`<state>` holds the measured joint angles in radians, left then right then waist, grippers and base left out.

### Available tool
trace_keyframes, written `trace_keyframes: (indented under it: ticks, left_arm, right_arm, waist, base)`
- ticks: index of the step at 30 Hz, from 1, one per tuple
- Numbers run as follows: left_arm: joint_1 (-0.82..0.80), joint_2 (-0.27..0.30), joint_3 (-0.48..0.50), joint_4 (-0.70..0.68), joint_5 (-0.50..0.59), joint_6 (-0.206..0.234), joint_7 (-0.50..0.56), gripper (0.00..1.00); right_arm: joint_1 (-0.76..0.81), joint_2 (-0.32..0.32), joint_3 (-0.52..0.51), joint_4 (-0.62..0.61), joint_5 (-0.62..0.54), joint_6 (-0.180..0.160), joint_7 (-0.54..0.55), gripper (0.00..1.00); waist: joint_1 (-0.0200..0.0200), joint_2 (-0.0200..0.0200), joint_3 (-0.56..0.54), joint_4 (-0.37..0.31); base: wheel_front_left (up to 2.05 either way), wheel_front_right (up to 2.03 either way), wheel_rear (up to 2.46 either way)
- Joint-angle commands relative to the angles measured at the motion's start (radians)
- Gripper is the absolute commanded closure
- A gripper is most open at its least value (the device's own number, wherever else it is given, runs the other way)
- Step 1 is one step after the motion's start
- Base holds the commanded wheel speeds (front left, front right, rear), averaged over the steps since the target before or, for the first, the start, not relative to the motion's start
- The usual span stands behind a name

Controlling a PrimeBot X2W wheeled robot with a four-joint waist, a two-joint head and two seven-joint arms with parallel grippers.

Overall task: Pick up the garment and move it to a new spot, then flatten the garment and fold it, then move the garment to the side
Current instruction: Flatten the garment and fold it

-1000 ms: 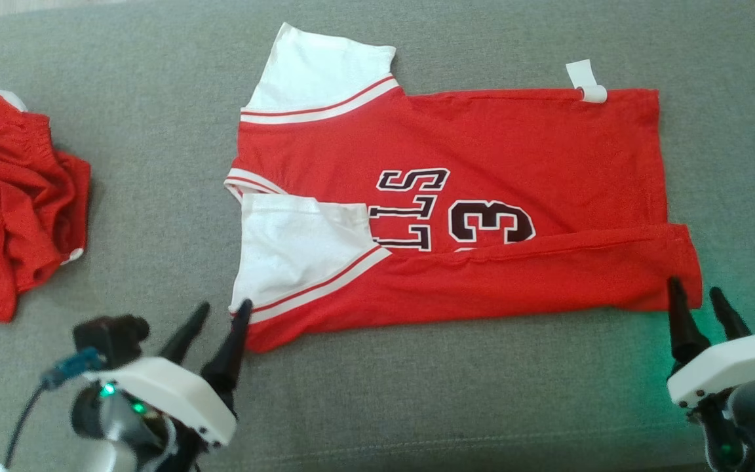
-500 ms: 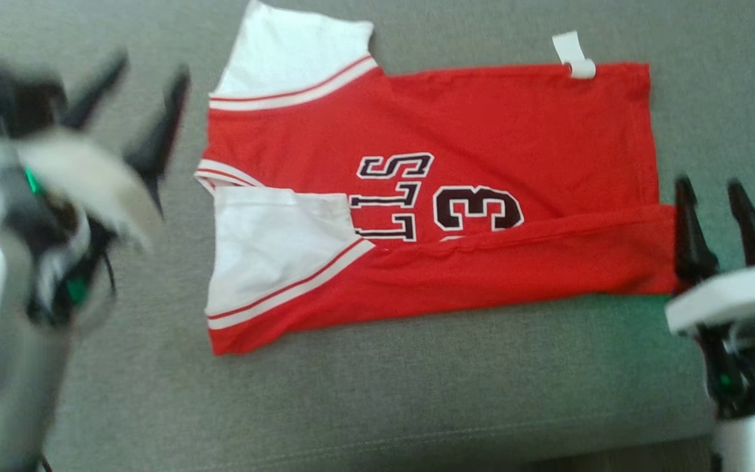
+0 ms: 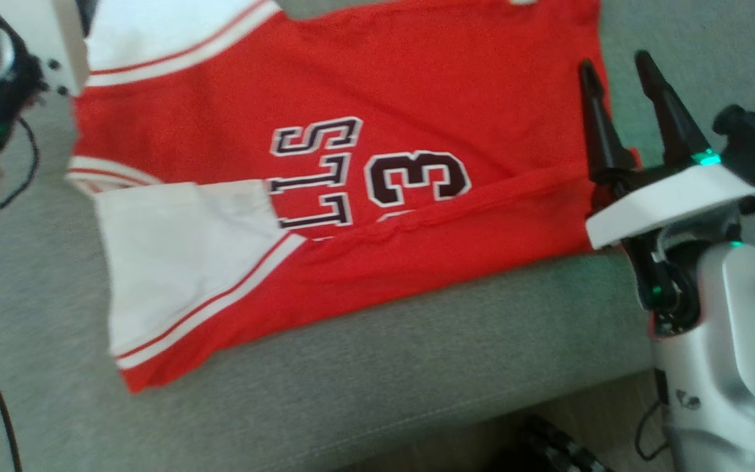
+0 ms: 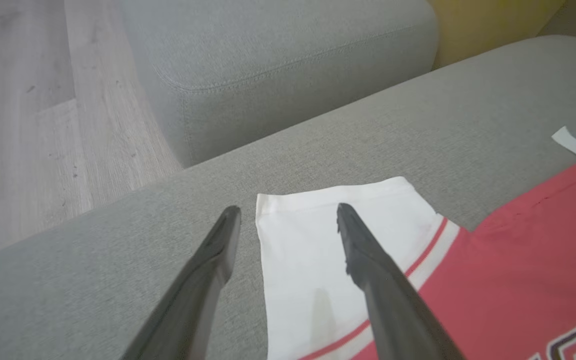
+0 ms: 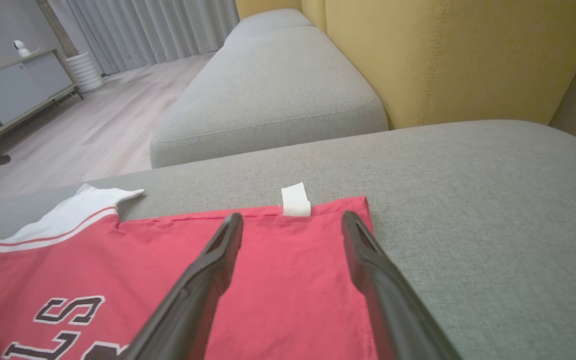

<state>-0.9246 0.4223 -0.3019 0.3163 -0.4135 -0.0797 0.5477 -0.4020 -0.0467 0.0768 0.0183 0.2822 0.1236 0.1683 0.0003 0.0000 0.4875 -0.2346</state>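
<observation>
far left of the left wrist view: wood floor [image 4: 18, 100], then a second grey cushion [image 4: 278, 60] across the top middle. left gripper [image 4: 288, 210] spread wide with nothing pinched, poised at the end of a white sleeve [image 4: 308, 270]. one finger over bare sofa seat [image 4: 118, 250], the other over the sleeve itself. can't tell if either tip is actually touching fabric. red jersey [image 3: 351, 85] running off to the lower right there, with a little white tag [image 4: 573, 145] at the right edge.

over to the head view: white housing of that same arm jammed into the upper left corner. jersey laid flat on the seat across the upper and middle frame. another white sleeve [image 3: 174, 262] lying on top at lower left. near long edge folded up over the bottom of the black "3" [image 3: 417, 177] and the lettering beside it.

upper right: right gripper [image 3: 615, 62], also spread wide and empty. left finger over the jersey's right-hand edge, right finger just past it over grey.

right wrist view: same tag sticking off the far hem right between the two fingertips, yellow backrest [image 5: 443, 50] filling the upper right.
</observation>
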Motion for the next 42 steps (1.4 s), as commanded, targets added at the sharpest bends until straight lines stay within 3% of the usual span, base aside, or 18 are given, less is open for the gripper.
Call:
trace_keyframes:
  ticks: [1, 13, 20, 21, 22, 23, 24, 34, 42]
  left_arm:
    - [-0.048, 0.052, 0.037, -0.023, 0.009, -0.002, 0.006, 0.00]
    - [-0.129, 0.132, 0.064, 0.174, 0.045, 0.039, -0.002, 0.00]
    - [-0.125, 0.123, 0.047, 0.213, 0.033, 0.028, 0.012, 0.00]
    - [-0.126, 0.124, 0.044, 0.216, 0.032, 0.024, 0.011, 0.17]
    - [-0.128, 0.124, 0.042, 0.220, 0.031, 0.021, 0.010, 0.57]
    - [-0.128, 0.122, 0.038, 0.222, 0.029, 0.018, 0.009, 0.89]
    - [-0.127, 0.118, 0.032, 0.221, 0.030, 0.015, 0.007, 1.00]
    - [-0.147, 0.079, -0.009, 0.224, 0.035, -0.003, -0.061, 1.00]
    - [-0.175, 0.025, -0.046, 0.198, 0.022, -0.024, -0.138, 1.00]
  right_arm:
    - [-0.015, -0.008, 0.023, -0.030, 0.006, 0.007, -0.010, 0.00]
    - [-0.063, -0.010, 0.106, -0.001, 0.037, 0.007, -0.077, 0.00]
    - [-0.072, -0.010, 0.116, 0.000, 0.039, 0.007, -0.089, 0.00]
    - [-0.074, -0.010, 0.117, 0.000, 0.039, 0.007, -0.089, 0.00]
    - [-0.075, -0.010, 0.118, 0.000, 0.039, 0.007, -0.089, 0.00]
    - [-0.077, -0.011, 0.118, 0.001, 0.038, 0.007, -0.090, 0.00]
    - [-0.078, -0.012, 0.117, 0.001, 0.037, 0.007, -0.090, 0.00]
    - [-0.132, -0.033, 0.105, 0.049, 0.030, 0.007, -0.061, 0.00]
    - [-0.249, -0.105, 0.054, 0.170, -0.008, 0.007, 0.036, 0.00]
  waist:
    - [-0.0003, 0.0000, 0.054, -0.055]
    - [-0.0003, 0.0000, 0.116, -0.155]
    - [-0.0003, 0.0000, 0.117, -0.161]
    - [-0.0003, 0.0000, 0.118, -0.161]
    - [-0.0003, 0.0000, 0.118, -0.160]
    - [-0.0003, 0.0000, 0.118, -0.158]
    - [-0.0003, 0.0000, 0.117, -0.156]
    - [-0.0003, 0.0000, 0.098, -0.120]
    - [-0.0003, 0.0000, 0.065, -0.044]
  base:
    - [0.00, 0.00, 0.00]
    - [0.00, 0.00, 0.00]
    - [0.00, 0.00, 0.00]
    - [0.00, 0.00, 0.00]
    - [0.00, 0.00, 0.00]
    - [0.00, 0.00, 0.00]
    - [0.00, 0.00, 0.00]
    - [0.00, 0.00, 0.00]
    - [0.00, 0.00, 0.00]
